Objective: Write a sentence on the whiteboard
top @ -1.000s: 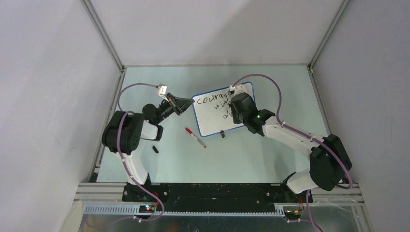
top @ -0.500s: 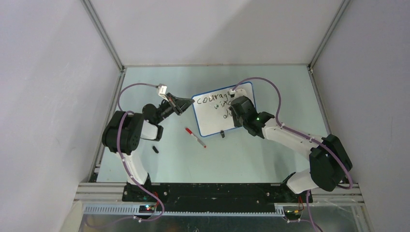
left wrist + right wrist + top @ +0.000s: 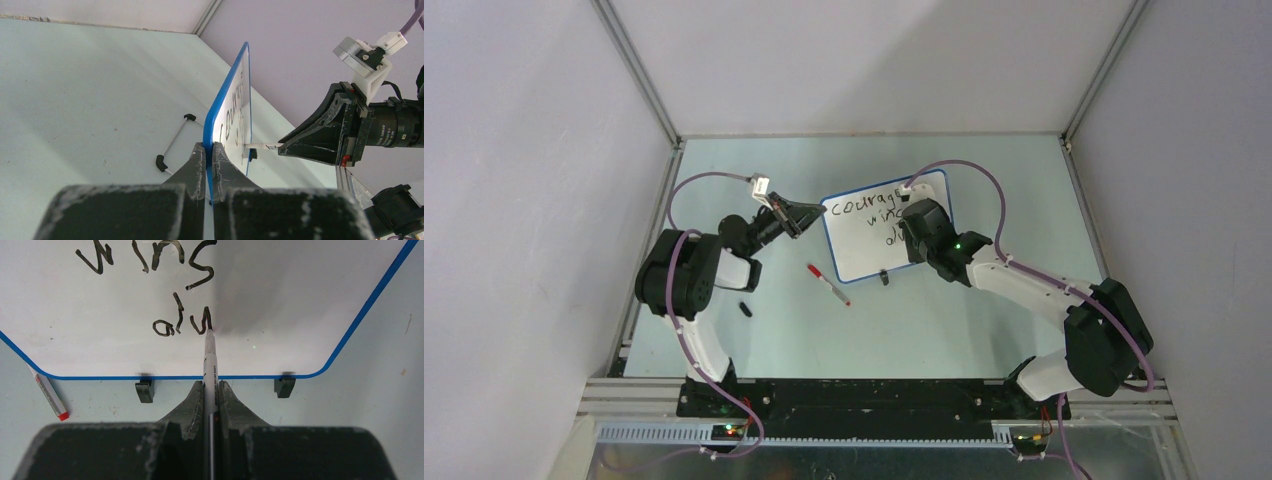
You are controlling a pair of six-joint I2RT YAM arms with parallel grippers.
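The whiteboard (image 3: pixel 854 252) stands tilted on the table, blue-rimmed, on two black feet (image 3: pixel 144 389). My left gripper (image 3: pixel 816 216) is shut on its left rim, as the left wrist view (image 3: pixel 209 150) shows. My right gripper (image 3: pixel 911 222) is shut on a black marker (image 3: pixel 210 360), whose tip touches the board (image 3: pixel 280 305). The sentence (image 3: pixel 862 206) reads "courage" and "wins" (image 3: pixel 145 252). A third line begins "al" plus a partial letter (image 3: pixel 181 324) at the marker tip. The right arm hides part of the writing in the top view.
A second marker with a red cap (image 3: pixel 828 284) lies on the table in front of the board; it also shows in the right wrist view (image 3: pixel 49 395). A small black cap (image 3: pixel 744 309) lies near the left arm. Grey walls enclose the table.
My right gripper with the marker has shifted slightly toward the near right along the third line. The left gripper and the board have not moved.
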